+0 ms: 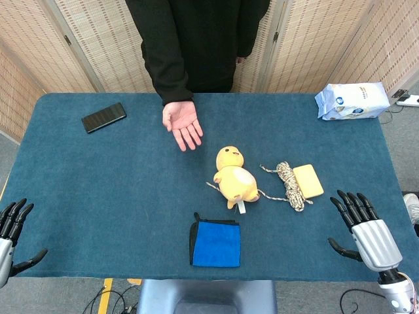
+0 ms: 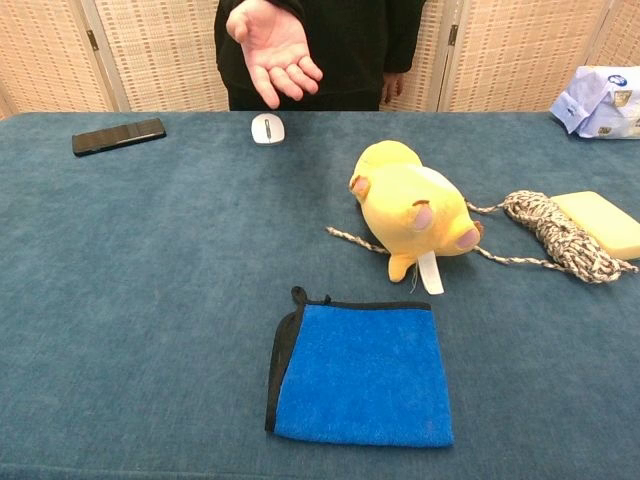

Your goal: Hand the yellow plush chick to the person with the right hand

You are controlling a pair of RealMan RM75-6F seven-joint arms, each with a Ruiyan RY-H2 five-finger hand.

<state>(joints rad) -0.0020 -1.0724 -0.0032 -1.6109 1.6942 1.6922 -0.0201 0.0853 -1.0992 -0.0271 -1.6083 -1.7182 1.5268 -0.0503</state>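
The yellow plush chick (image 1: 234, 178) lies on its back in the middle of the blue table, its head toward the person; the chest view shows the chick (image 2: 412, 207) with its white tag facing me. The person's open palm (image 1: 182, 123) is held out above the far side of the table, left of the chick, and the same palm (image 2: 274, 47) appears in the chest view. My right hand (image 1: 361, 229) hovers open at the near right edge, well to the right of the chick. At the near left corner my left hand (image 1: 12, 237) is open, holding nothing.
A folded blue cloth (image 1: 216, 243) lies just in front of the chick. A coil of rope (image 1: 289, 183) and a yellow sponge (image 1: 308, 180) sit to its right. A black phone (image 1: 103, 116) is far left, a white packet (image 1: 351, 100) far right, a small white mouse (image 2: 267, 128) beneath the palm.
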